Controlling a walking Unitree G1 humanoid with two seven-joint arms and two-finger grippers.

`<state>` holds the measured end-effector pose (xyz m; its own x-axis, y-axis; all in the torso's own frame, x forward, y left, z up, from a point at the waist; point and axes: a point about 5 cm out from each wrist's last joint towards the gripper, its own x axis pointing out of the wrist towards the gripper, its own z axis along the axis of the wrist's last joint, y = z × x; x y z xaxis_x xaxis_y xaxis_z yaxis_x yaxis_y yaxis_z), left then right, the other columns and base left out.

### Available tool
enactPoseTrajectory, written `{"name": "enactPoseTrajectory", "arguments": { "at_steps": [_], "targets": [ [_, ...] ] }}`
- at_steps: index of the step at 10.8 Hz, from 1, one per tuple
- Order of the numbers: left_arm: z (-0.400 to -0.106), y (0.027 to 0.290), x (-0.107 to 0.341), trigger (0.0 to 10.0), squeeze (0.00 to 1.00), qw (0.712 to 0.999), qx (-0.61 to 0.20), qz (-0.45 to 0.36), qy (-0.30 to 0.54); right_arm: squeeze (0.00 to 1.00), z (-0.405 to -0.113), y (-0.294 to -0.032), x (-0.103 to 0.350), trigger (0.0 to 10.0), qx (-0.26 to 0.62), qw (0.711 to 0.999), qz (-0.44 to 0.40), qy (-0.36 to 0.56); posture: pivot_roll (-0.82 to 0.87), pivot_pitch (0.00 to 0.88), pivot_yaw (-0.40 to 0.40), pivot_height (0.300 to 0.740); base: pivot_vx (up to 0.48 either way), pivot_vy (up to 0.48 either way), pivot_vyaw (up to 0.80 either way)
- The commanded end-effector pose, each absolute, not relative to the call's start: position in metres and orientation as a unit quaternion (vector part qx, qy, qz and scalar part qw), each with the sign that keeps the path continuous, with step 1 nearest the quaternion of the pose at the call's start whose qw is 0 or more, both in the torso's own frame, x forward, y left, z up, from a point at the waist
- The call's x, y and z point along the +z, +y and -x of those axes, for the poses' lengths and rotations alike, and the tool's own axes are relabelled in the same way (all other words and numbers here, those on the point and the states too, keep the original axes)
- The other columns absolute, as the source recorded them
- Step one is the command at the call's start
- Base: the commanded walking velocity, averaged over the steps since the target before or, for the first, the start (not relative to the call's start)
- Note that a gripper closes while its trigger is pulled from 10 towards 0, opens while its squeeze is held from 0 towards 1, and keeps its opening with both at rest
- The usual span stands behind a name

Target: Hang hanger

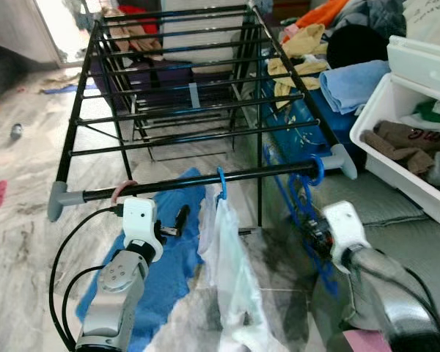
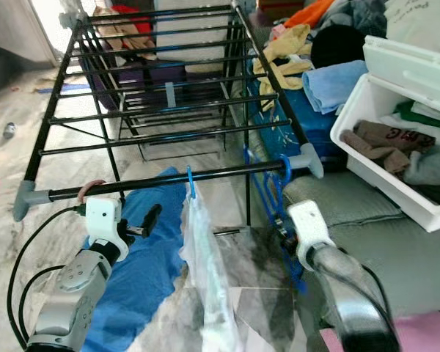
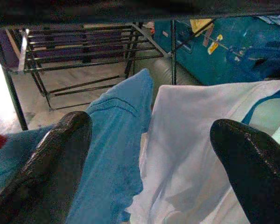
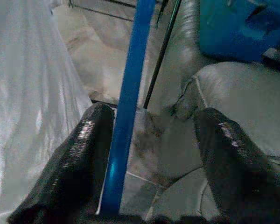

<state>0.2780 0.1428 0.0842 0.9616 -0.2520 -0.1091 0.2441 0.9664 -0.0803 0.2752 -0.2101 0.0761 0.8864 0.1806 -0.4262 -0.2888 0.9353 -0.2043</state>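
A blue hanger [image 1: 317, 170] is hooked over the front bar of the black drying rack [image 1: 169, 183] near its right end, and its frame hangs down below. My right gripper [image 1: 313, 233] is open at that frame; in the right wrist view the blue hanger bar [image 4: 128, 93] runs between the fingers, close against one finger [image 4: 84, 154]. A second blue hanger [image 1: 221, 180] at mid bar carries a white garment [image 1: 231, 271]. My left gripper [image 1: 176, 222] is open just left of the garment, holding nothing, with a blue garment [image 3: 112, 140] and the white garment [image 3: 186, 154] ahead of its fingers.
A blue garment hangs from the front bar of the rack. A white bin [image 1: 403, 139] of clothes stands at the right on a grey cushion [image 2: 367, 213]. Piled laundry [image 1: 330, 51] lies behind the rack. A pink hanger is hooked over the front bar at left.
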Motion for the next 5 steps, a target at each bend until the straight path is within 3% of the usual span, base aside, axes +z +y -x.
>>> {"name": "enactPoseTrajectory", "arguments": {
  "at_steps": [1,5],
  "targets": [
    [-0.278,0.141,0.084,10.0,0.00,0.989,-0.128,0.030,0.061,1.00,-0.270,-0.212,0.086,10.0,0.114,0.966,0.131,0.189,-0.04,0.067,0.021,0.740,0.000,0.000,0.00],
    [-0.279,0.138,0.081,10.0,0.00,0.988,-0.134,0.031,0.064,1.00,-0.237,-0.190,0.086,10.0,0.095,0.979,0.082,0.158,-0.06,0.054,0.035,0.740,0.000,0.000,0.00]
  ]
}}
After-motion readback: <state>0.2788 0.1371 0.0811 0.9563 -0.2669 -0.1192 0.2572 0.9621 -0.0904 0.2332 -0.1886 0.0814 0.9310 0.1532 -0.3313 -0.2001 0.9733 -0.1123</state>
